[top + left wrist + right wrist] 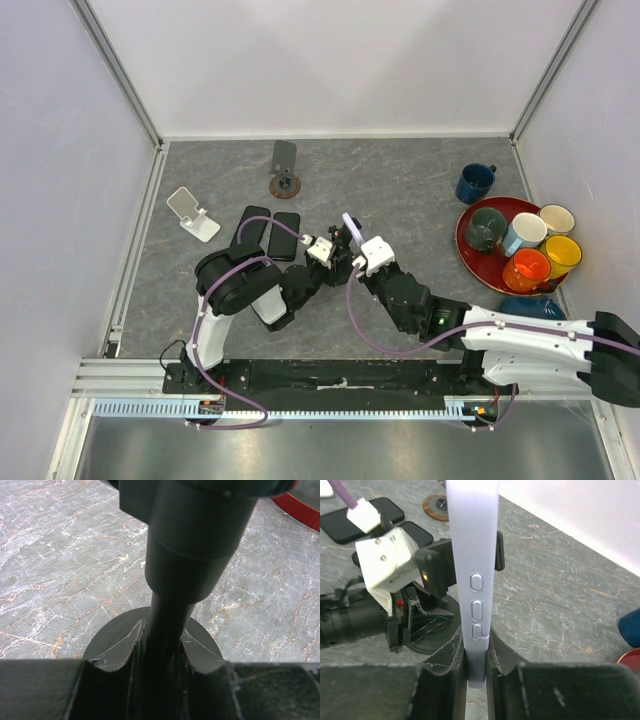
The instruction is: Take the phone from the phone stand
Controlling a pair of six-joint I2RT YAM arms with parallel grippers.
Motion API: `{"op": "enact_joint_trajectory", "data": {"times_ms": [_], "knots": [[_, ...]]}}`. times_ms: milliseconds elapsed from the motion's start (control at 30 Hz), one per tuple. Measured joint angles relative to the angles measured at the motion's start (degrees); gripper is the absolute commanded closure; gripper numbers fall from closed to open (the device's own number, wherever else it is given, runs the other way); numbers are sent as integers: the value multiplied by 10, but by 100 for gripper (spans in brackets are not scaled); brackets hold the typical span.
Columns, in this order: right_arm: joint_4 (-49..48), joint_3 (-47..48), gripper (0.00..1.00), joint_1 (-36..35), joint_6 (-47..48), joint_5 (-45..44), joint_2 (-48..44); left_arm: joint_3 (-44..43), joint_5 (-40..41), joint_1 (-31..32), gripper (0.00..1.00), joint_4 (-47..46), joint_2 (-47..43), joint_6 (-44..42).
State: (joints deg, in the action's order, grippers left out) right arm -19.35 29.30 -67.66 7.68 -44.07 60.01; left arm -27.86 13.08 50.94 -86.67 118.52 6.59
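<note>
A phone in a lavender case (472, 555) stands on edge, side buttons facing the right wrist camera. My right gripper (476, 655) is shut on its lower end. The black phone stand's cradle (434, 566) shows on both sides of the phone, right against it. My left gripper (162, 645) is shut on the stand's black pole (172, 605), just above its round base (112, 637). In the top view the phone (349, 224) is at the table's middle, with the left gripper (327, 262) and the right gripper (356, 256) meeting under it.
Two black phones (268, 234) lie flat left of the grippers. A white stand (192, 214) is at the left and a dark stand on a brown base (285, 168) at the back. A blue mug (475, 183) and a red tray (466, 255) of mugs are at the right.
</note>
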Motion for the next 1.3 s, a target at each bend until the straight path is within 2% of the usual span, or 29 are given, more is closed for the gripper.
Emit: {"op": "enact_joint_trajectory", "data": {"times_ms": [200, 400, 700, 867, 1033, 1100, 1300], "knots": [[125, 67, 100, 12, -52, 12, -43, 0, 0, 0, 98, 0, 0, 0], [285, 116, 100, 65, -151, 18, -55, 0, 0, 0, 98, 0, 0, 0], [471, 168, 100, 158, -266, 78, 7, 0, 0, 0, 96, 0, 0, 0], [528, 194, 100, 170, -291, 110, 62, 0, 0, 0, 80, 0, 0, 0], [548, 194, 100, 172, -296, 125, 70, 1, 0, 0, 64, 0, 0, 0], [548, 194, 100, 172, -296, 127, 70, 1, -2, 0, 64, 3, 0, 4], [548, 194, 100, 172, -296, 129, 70, 1, -7, 1, 47, 4, 0, 26]]}}
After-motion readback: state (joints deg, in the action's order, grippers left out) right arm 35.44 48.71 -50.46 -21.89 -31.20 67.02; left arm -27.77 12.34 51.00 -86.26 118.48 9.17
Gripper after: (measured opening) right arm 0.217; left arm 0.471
